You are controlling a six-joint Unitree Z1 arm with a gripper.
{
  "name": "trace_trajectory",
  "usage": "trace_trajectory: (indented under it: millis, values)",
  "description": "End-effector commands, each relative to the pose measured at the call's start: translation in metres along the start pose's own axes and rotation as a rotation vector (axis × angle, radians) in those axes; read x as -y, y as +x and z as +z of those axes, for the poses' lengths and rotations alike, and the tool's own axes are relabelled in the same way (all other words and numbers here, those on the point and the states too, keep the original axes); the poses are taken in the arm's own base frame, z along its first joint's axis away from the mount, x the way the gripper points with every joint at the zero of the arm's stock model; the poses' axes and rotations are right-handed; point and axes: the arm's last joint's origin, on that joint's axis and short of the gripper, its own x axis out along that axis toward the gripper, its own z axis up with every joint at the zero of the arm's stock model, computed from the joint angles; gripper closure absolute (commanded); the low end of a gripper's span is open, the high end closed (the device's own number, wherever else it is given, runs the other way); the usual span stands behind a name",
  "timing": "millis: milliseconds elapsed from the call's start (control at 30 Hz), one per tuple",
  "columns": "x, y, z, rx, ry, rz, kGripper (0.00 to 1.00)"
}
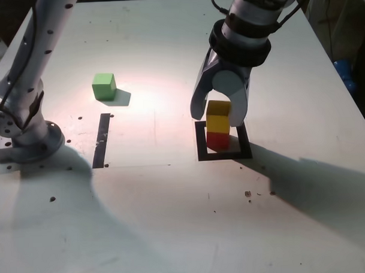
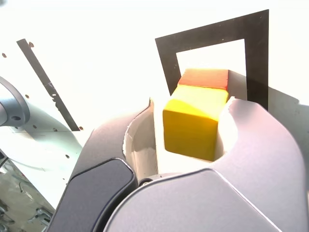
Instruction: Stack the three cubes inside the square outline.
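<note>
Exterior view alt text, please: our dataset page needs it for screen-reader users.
A robot arm's gripper straddles a yellow cube stacked on a red cube inside a black square outline on a white table. A green cube sits apart toward the exterior view's left, beyond a narrow black strip.

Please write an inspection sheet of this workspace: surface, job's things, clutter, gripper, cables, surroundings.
Surface: white table, brightly lit in the middle, with small dark specks and long arm shadows.
Job's things: yellow cube sits on red cube inside the square outline; green cube stands apart, toward the exterior view's left.
Clutter: narrow black strip lying flat on the table.
Gripper: gripper straddles the yellow cube; the jaws are open, not holding it.
Cables: dark cable near the wrist.
Surroundings: arm base at the exterior view's left; blue object beyond the table's edge, unclear.
</note>
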Motion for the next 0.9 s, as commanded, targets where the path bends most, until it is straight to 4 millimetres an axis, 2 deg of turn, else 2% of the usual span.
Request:
trace_trajectory:
  millis: [0,200,333,567,700,867]
  values:
    - [-0.001,0.002,0.001,-0.011,0.001,-0.002,0.00]
    - [-0.001,-0.001,-0.002,-0.003,0.004,0.000,0.00]
    - [-0.001,-0.009,-0.014,0.009,0.001,0.015,0.00]
    - [-0.015,-0.018,-0.067,0.005,-0.051,0.035,0.00]
    - [-0.028,-0.013,-0.099,-0.012,-0.076,0.039,0.00]
    - [-0.045,0.000,-0.130,-0.023,-0.067,0.043,0.00]
